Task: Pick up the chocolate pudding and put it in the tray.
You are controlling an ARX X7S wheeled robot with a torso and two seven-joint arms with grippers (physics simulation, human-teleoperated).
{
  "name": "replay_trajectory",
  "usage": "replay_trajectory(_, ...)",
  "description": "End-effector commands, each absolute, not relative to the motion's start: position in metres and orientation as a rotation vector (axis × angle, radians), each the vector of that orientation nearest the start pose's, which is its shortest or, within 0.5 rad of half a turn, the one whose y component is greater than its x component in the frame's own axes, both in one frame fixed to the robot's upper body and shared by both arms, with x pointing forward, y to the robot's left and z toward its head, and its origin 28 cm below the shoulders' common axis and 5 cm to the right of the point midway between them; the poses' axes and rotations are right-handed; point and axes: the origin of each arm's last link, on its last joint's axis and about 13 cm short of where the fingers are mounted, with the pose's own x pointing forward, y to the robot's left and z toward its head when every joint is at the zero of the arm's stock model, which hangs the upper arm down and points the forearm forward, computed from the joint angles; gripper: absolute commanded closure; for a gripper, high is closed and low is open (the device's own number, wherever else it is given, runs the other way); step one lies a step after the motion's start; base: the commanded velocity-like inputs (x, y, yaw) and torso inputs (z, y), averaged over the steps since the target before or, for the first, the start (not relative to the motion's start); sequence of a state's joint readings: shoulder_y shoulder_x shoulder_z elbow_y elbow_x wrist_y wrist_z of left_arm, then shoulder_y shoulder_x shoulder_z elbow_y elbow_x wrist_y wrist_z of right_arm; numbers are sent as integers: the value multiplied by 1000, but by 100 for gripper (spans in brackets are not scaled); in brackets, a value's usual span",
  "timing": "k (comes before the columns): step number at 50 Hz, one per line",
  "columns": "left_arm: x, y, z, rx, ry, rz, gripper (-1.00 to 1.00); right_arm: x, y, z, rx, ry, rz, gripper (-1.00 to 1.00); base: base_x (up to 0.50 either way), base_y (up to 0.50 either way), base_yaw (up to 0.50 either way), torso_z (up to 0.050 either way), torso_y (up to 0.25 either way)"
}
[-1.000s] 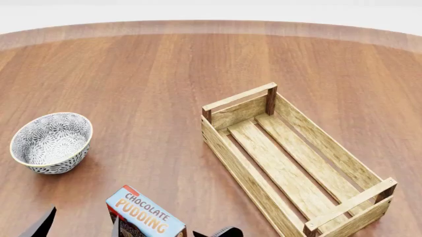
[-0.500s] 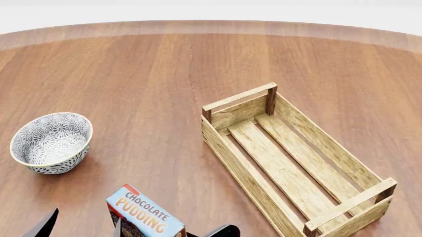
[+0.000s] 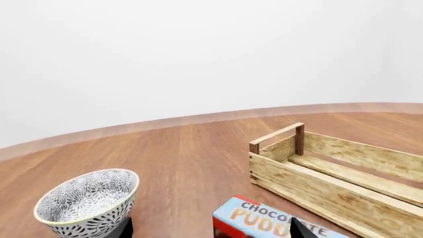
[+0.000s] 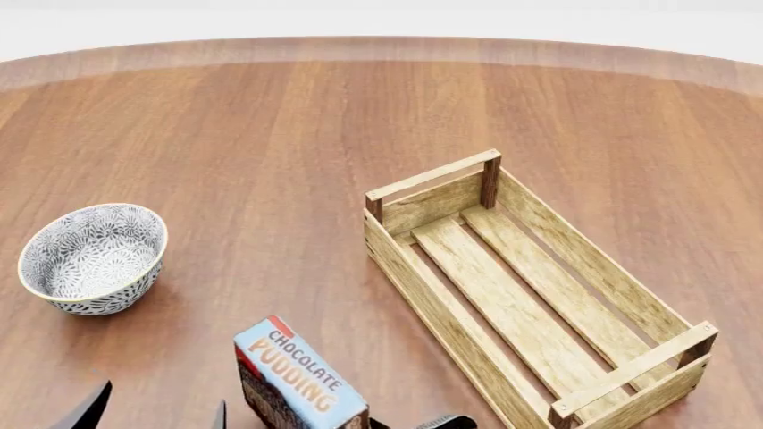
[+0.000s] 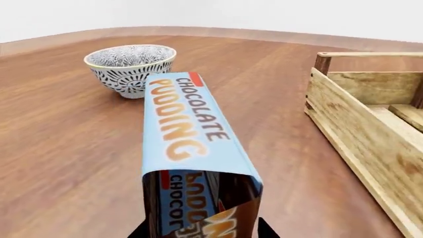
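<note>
On the round brown wooden bench, the oblong light-wood slatted tray lies empty, while the small blue-topped chocolate pudding carton stands tilted just beside its near long side, the patterned grey-white bowl well apart beyond the carton. The right pincer appears clamped on the carton's lower end, its dark fingertips flanking it; the left pincer hangs spread and empty nearby. Judged mid-carry, the next move calls for swinging the carton over the tray's wall, then releasing.
</note>
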State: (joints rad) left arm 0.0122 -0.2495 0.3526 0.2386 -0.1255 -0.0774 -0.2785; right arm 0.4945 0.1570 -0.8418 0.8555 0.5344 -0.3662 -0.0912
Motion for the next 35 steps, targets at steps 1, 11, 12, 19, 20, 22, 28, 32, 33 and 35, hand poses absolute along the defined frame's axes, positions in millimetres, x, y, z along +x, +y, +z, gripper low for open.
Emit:
replay_trajectory(1,195,185,43,77,-86,-112,-100,264,-83,-14,-63,124,461,100,0,0,0,0,0)
replay_trajectory(11,195,185,41,68,-85,-108,-100,261,-99,9,-71,64,381,100,0,0,0,0,0)
replay_trajectory(12,194,185,40,66,-84,-108,-100,261,-101,12,-74,54,361,100,0,0,0,0,0)
replay_trajectory(19,194,186,39,63,-80,-107,-100,264,-110,24,-73,18,315,100,0,0,0,0,0)
replay_trajectory(20,194,186,39,63,-79,-106,-100,264,-111,26,-70,13,315,100,0,0,0,0,0)
replay_trajectory(22,194,187,40,58,-80,-100,-100,265,-114,29,-67,7,301,100,0,0,0,0,8)
replay_trajectory(28,195,187,40,58,-81,-99,-100,268,-121,33,-61,0,262,100,0,0,0,0,0)
replay_trajectory(32,195,187,39,57,-80,-101,-100,269,-125,35,-61,1,240,100,0,0,0,0,0)
replay_trajectory(33,194,187,39,58,-80,-102,-100,270,-127,34,-60,1,232,100,0,0,0,0,0)
replay_trajectory(35,194,187,40,58,-80,-101,-100,270,-129,35,-56,0,220,100,0,0,0,0,0)
